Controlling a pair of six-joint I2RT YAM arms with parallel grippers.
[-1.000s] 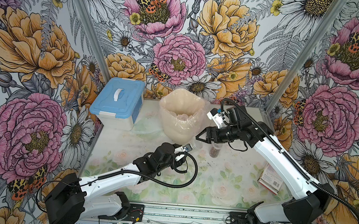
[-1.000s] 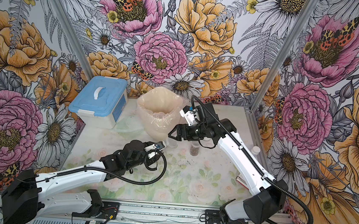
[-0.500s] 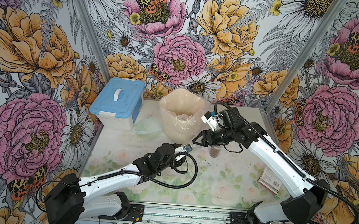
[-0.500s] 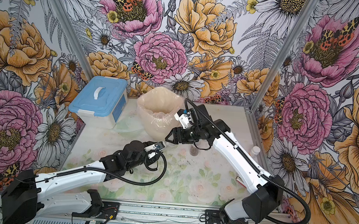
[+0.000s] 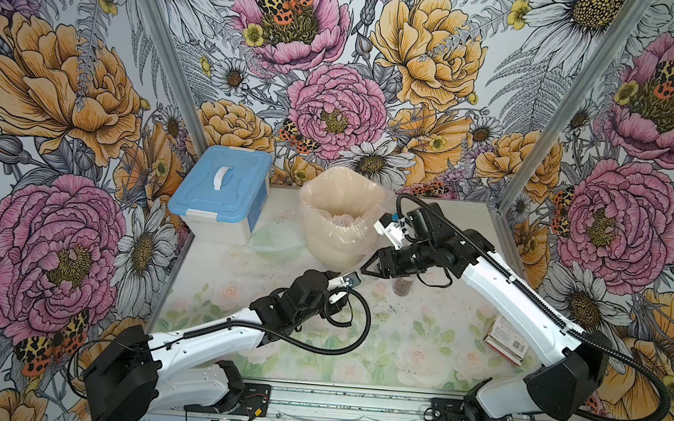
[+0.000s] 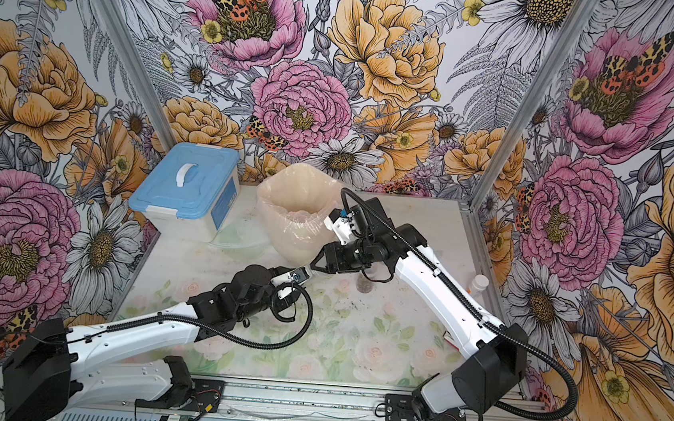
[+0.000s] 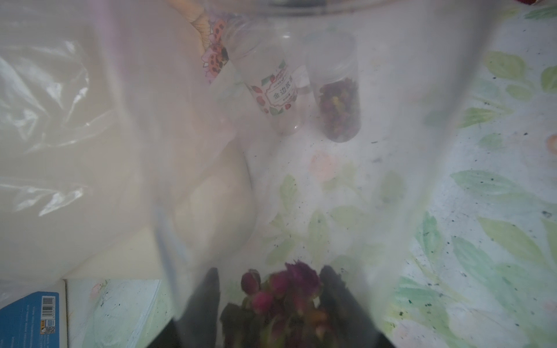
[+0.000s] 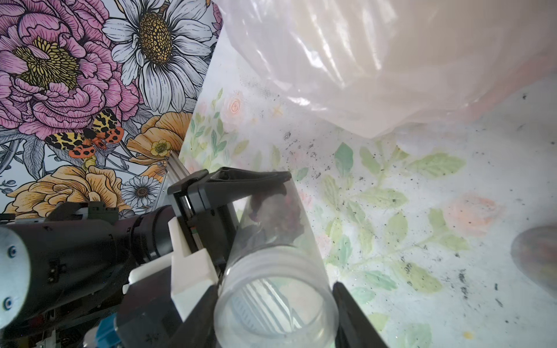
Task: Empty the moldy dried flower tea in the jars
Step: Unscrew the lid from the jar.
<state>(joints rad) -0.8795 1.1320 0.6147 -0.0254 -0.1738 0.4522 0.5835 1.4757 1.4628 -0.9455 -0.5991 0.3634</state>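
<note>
The right claw (image 5: 366,271) has swung down from beside the bin to meet the left claw (image 5: 352,280), and its jaws have narrowed. The left arm has not stirred. In the right wrist view the right claw (image 8: 274,296) has a finger against each side of the lid (image 8: 272,313), so it looks to be gripping it. The left claw (image 8: 265,211) is clamped on the jar (image 8: 301,241) at its far end. The tea (image 8: 277,211) lies heaped at that far end, between the left fingers.

The jar is held tilted, lid end up, above the table (image 5: 398,350), just in front of the bin (image 5: 338,220). A second jar (image 7: 339,111) with tea stands on the table under the right arm. The labelled jar (image 7: 272,90) stands just beside it and looks nearly empty.

The step in hand seems to be unscrewing the lid. To do it well, the right claw should hold the lid alone, clear of the jar's wall. It should turn about the jar's long axis while the left claw holds firm. The mouth should stay raised until it is over the bin, so no tea spills on the table.
</note>
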